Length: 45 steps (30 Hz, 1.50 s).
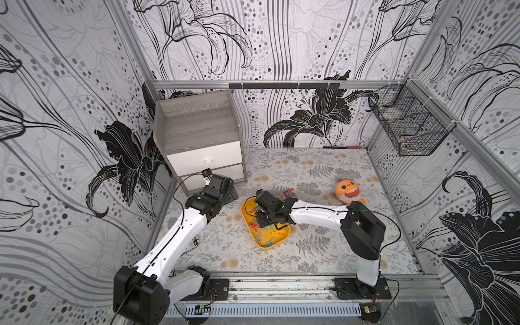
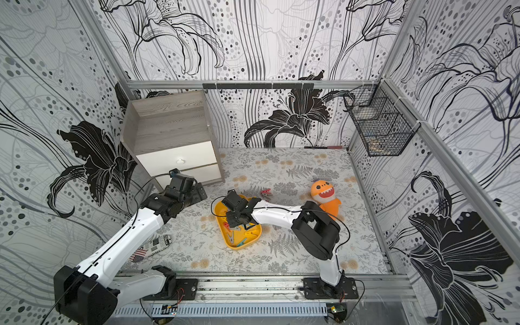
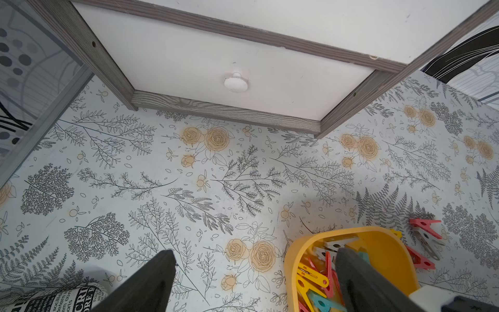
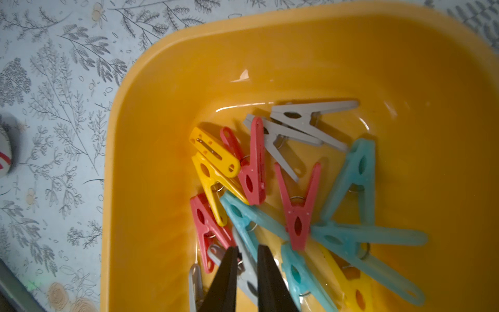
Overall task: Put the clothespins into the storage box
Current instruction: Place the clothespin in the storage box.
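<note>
Yellow-orange box (image 1: 266, 247): flat on the flowered table (image 1: 323, 168), just below the middle of the frame in both top views.
Pegs in box (image 4: 297, 216): red, teal, yellow and grey, heaped and overlapping on the box floor.
Loose pegs (image 1: 289, 192): on the table just above the box's upper edge, outside it.
Right gripper (image 4: 248, 250): over the box, fingers a narrow gap apart. A grey peg (image 4: 249, 278) shows in the gap; I cannot tell whether they pinch it.
Left gripper (image 3: 255, 251): fingers spread wide, nothing between them, upper left of the box.
Cabinet (image 1: 202, 123): further to the upper left.
Orange plush toy (image 1: 347, 191): right of the box, apart from it.
</note>
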{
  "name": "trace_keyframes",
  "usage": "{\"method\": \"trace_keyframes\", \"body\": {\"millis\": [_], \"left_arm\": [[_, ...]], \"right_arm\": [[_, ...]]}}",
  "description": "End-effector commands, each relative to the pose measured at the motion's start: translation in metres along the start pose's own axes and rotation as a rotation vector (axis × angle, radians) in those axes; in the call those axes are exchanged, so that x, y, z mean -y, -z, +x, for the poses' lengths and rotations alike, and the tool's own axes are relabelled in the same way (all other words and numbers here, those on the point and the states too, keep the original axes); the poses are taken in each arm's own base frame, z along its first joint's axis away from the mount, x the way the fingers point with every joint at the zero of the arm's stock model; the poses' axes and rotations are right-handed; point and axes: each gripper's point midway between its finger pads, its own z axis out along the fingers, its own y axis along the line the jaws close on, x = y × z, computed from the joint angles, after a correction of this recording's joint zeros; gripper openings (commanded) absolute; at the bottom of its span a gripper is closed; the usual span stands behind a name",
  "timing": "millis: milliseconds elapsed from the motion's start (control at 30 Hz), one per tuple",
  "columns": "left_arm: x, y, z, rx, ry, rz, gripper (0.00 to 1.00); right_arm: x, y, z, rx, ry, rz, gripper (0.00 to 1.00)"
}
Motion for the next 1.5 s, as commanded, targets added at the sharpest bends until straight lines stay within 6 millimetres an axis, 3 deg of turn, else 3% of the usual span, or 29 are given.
{"method": "trace_keyframes", "body": {"millis": [0, 167, 333, 467, 667, 1033, 1267, 1467], "left_arm": [[0.003, 0.009, -0.014, 0.043, 0.01, 0.008, 0.97], [-0.002, 0.012, -0.016, 0.051, 0.009, -0.001, 0.97], [-0.005, 0.012, -0.017, 0.051, 0.015, -0.001, 0.97], [-0.004, 0.011, -0.016, 0.047, 0.021, 0.005, 0.97], [-0.005, 0.013, -0.019, 0.055, 0.016, 0.002, 0.97], [-0.004, 0.011, -0.019, 0.05, 0.012, -0.002, 0.97], [-0.004, 0.009, -0.02, 0.048, 0.005, -0.008, 0.97], [-0.003, 0.006, -0.019, 0.043, 0.007, -0.006, 0.97]], "right_arm": [[0.016, 0.005, 0.008, -0.022, 0.007, 0.08, 0.22], [0.037, 0.027, 0.008, -0.025, 0.053, 0.187, 0.2], [0.058, 0.029, 0.027, -0.081, 0.064, 0.247, 0.2], [0.068, 0.023, 0.027, -0.078, 0.043, 0.263, 0.2], [0.077, 0.005, 0.01, -0.063, 0.042, 0.286, 0.21], [0.052, -0.022, -0.052, 0.079, 0.06, 0.237, 0.33], [0.045, -0.019, -0.063, 0.1, 0.071, 0.214, 0.37], [0.058, 0.017, -0.068, 0.139, 0.051, 0.227, 0.37]]}}
